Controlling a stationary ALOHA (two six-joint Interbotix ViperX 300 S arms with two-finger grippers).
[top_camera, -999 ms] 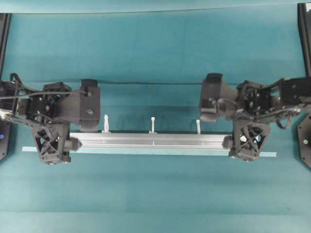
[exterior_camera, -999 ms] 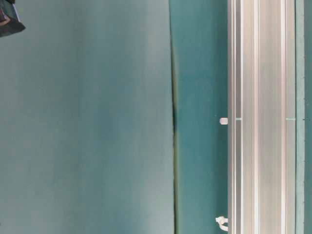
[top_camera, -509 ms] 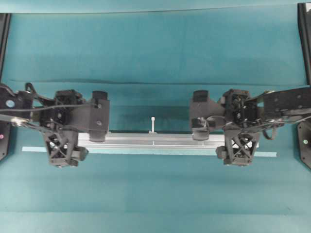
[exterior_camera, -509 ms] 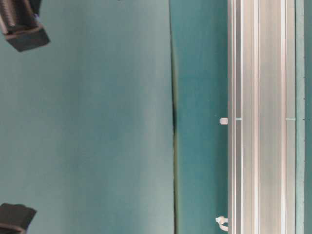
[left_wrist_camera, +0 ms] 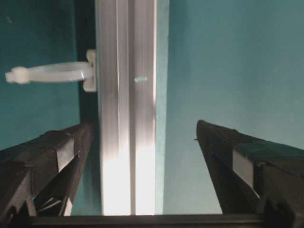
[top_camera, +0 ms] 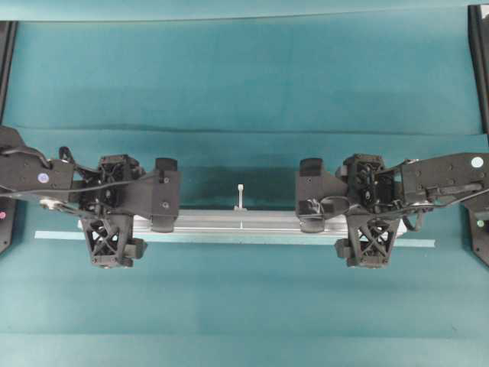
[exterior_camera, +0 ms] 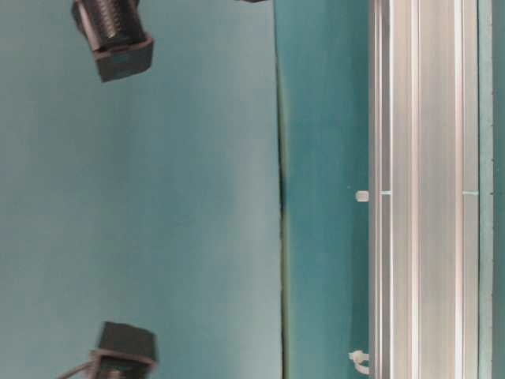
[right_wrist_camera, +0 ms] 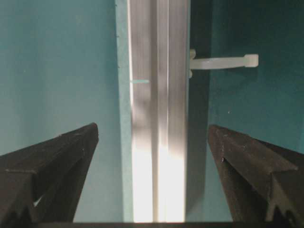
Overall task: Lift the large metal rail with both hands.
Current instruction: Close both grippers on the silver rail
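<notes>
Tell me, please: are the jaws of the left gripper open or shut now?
Open. In the left wrist view the left gripper has its jaws spread wide on either side of the large metal rail, with gaps and no contact.

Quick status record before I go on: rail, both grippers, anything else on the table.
rail: lying flat on the table, not lifted
zip tie: sticks out from the rail's far side at mid-length
left gripper: open, jaws either side of the rail, no contact visible
right gripper: open, jaws either side of the rail, no contact visible
tape strip: flat on the table along the rail's near side
table: teal surface
</notes>
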